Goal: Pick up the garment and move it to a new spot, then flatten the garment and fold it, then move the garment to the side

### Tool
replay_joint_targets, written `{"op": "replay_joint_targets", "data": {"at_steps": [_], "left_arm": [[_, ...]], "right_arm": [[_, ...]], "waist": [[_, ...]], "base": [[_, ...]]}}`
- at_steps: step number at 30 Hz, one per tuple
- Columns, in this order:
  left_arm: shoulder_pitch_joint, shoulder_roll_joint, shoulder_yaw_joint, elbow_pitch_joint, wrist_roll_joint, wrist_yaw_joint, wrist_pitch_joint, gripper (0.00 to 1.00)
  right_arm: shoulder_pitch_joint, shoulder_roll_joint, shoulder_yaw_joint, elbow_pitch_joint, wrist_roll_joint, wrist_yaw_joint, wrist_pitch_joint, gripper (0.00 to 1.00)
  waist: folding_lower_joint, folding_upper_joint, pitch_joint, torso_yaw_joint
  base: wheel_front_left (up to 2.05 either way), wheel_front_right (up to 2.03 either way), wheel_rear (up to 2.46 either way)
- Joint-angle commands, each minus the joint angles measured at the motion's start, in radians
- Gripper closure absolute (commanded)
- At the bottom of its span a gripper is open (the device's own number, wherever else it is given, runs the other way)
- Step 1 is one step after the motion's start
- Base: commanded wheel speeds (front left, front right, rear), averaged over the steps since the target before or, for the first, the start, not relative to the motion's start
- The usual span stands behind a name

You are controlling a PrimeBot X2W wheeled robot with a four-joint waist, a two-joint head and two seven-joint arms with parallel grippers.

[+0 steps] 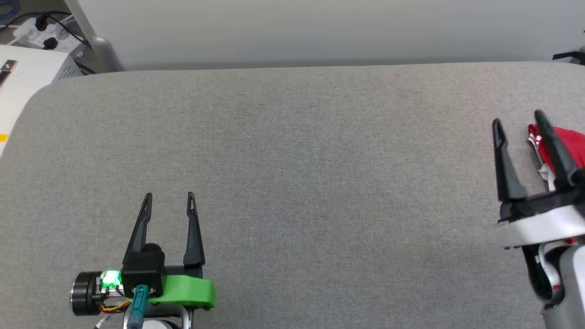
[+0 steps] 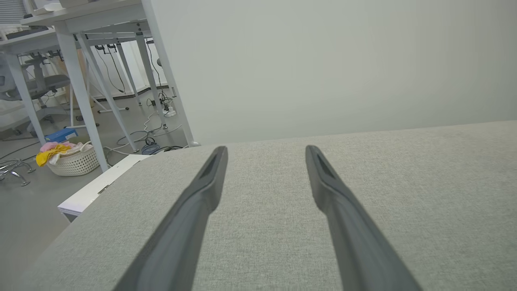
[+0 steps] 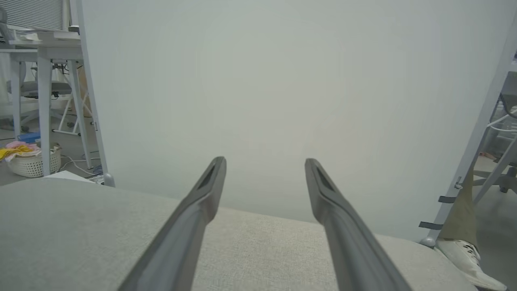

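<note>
A crumpled red garment with red-and-white striped trim lies at the right edge of the head view on a grey fabric-covered table. It sits partly behind one finger of the right gripper, whose dark jaws stand wide and hold nothing. At lower left, the left gripper hovers over the cloth, equally wide and empty.
</note>
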State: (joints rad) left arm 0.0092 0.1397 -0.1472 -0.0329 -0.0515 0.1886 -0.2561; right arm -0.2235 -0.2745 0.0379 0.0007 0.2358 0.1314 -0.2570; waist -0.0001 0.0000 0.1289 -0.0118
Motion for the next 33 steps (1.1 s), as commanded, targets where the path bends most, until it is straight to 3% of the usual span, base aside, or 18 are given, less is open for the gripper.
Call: {"op": "replay_joint_targets", "data": {"at_steps": [1,13,26,27,33], "left_arm": [[0.015,-0.005,0.006,0.008,-0.006,-0.008,-0.006,0.0],[0.047,-0.022,0.025,0.037,-0.006,-0.044,-0.006,0.0],[0.078,-0.038,0.035,0.039,0.003,-0.074,-0.006,0.0],[0.063,-0.035,0.03,0.04,0.0,-0.07,0.0,1.0],[0.059,-0.037,0.032,0.04,0.002,-0.074,0.01,1.0]], "right_arm": [[0.037,0.013,0.01,0.002,-0.008,-0.001,-0.005,0.0],[0.231,0.104,-0.027,0.01,-0.006,-0.001,-0.005,0.0],[0.323,0.141,-0.045,-0.037,0.0,-0.001,-0.005,0.0],[0.314,0.141,-0.043,-0.031,-0.003,0.0,0.0,1.0],[0.312,0.144,-0.041,-0.029,-0.011,0.0,0.01,1.0]], "waist": [[0.0001,0.0,-0.03,0.023],[0.0001,0.0,-0.064,0.031],[0.0001,0.0,-0.083,0.032],[0.0001,0.0,-0.083,0.032],[0.0001,0.0,-0.085,0.031]], "base": [[0.0,0.0,0.0],[0.0,0.0,0.0],[0.0,0.0,0.0],[0.0,0.0,0.0],[0.0,0.0,0.0]]}}
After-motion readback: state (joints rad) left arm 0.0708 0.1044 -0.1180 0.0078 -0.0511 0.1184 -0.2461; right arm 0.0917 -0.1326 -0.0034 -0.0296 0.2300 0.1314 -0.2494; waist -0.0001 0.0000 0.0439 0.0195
